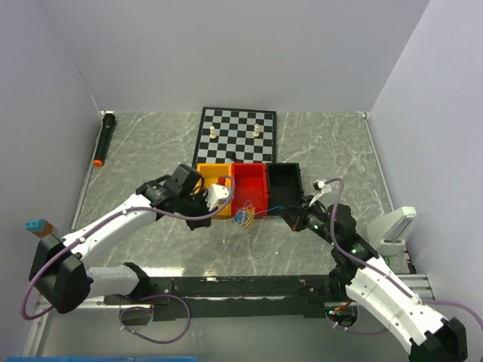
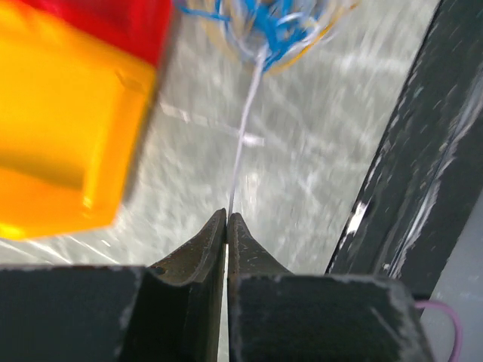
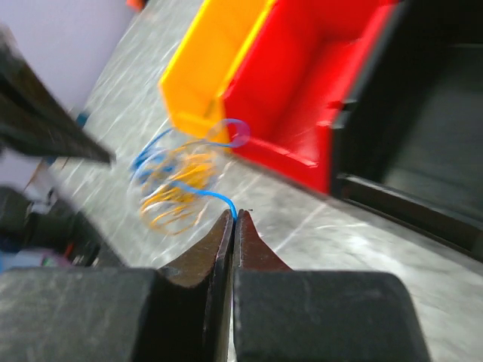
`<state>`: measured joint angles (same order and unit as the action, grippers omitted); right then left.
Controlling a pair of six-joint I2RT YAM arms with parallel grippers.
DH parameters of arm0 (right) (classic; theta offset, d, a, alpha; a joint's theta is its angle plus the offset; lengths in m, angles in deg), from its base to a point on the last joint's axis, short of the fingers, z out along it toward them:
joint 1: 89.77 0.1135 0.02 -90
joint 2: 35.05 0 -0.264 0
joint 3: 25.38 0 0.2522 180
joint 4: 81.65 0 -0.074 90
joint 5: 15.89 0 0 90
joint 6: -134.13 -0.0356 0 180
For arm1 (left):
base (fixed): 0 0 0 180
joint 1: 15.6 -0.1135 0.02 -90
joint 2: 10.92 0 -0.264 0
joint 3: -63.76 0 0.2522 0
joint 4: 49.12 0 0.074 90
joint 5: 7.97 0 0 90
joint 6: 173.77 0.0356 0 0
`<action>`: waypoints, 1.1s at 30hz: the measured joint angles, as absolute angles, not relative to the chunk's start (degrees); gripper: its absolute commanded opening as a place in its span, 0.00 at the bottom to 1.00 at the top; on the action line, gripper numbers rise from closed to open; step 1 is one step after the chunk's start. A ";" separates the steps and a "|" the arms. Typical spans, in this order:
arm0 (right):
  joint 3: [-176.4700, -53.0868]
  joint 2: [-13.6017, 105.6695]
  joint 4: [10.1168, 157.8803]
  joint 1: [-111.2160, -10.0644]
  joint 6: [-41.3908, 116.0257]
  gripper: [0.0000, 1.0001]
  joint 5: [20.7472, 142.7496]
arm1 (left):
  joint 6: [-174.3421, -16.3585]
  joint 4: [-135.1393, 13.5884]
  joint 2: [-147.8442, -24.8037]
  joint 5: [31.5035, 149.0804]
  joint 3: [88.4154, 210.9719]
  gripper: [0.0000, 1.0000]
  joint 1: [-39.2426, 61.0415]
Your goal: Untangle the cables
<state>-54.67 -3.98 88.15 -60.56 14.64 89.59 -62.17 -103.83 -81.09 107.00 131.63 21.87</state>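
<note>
Soft, even light overhead; the top view is sharp, shadows faint. My wrist views are blurred: yellow bin (image 2: 68, 128) and cables (image 2: 275, 34) smear, glare streaks the marble tabletop (image 2: 302, 173).

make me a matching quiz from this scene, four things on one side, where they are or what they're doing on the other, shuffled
Things:
1. left gripper
2. right gripper
3. red plastic bin
4. black stick with an orange end

Places or states:
a. between the yellow bin and the black bin
b. shut on the thin blue wire
c. lying at the left edge of the grey marbled table
d. shut on the thin whitish wire

Pairs: 1-d, 2-b, 3-a, 4-c
</note>
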 measured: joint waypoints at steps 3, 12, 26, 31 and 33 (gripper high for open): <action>-55.29 -6.38 83.86 -60.56 14.90 0.00 86.07 | -61.86 -103.85 -81.09 104.97 127.39 0.08 21.87; -57.10 -1.03 74.35 -56.27 15.27 0.00 82.42 | -59.24 -103.72 -78.66 100.84 122.87 0.26 21.85; -59.85 16.31 70.38 -40.86 12.89 0.42 72.19 | -60.59 -105.53 -79.73 102.00 129.58 0.72 21.79; -61.12 16.98 68.87 -40.03 12.32 0.68 69.33 | -61.01 -102.87 -86.66 106.50 136.68 0.67 25.61; -62.00 16.39 68.23 -40.03 12.47 0.69 68.06 | -60.96 -102.12 -90.05 107.53 137.40 0.65 27.53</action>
